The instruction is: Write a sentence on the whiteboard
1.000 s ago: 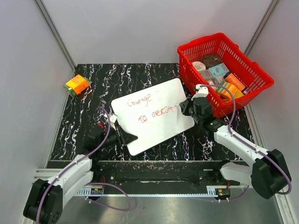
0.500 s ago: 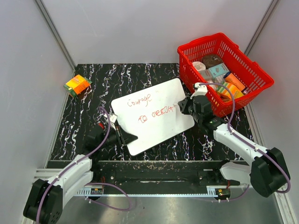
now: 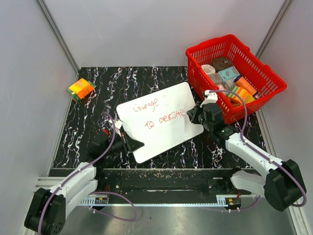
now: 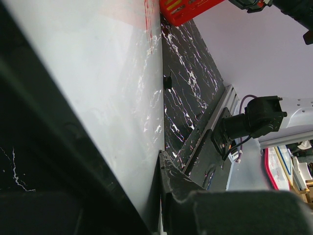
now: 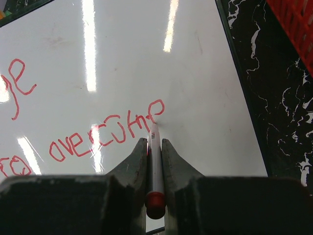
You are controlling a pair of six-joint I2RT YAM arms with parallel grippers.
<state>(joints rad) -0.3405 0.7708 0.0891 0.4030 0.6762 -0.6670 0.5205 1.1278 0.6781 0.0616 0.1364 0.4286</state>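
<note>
The whiteboard [image 3: 168, 132] is held up, tilted and turned at an angle, over the middle of the black marbled table [image 3: 93, 105], its far right corner close to the red basket [image 3: 277, 81]. The sentence [image 3: 164, 119] is written on it in thin red marker in two lines. From above it reads "courage" over "to overcome".

The right gripper [image 5: 154, 143] is at the board's right edge, its two fingers narrowed onto a white marker [image 5: 155, 169] with a red end cap. The marker's tip rests on the board at the last letter of the lower line. In the right wrist view the words read "to" and "overcom", then a small loop right at the tip, with "ge" from the upper line at the left. A small print on the marker barrel is too fine to read.

The left gripper [image 3: 132, 145] is at the board's near left corner. In the left wrist view the white board runs between its two dark fingers, which are pinched onto its edge.

The basket holds several packaged goods, whose labels cannot be read. An orange and green box [image 3: 80, 89] sits at the far left edge of the table, well apart from the board.
</note>
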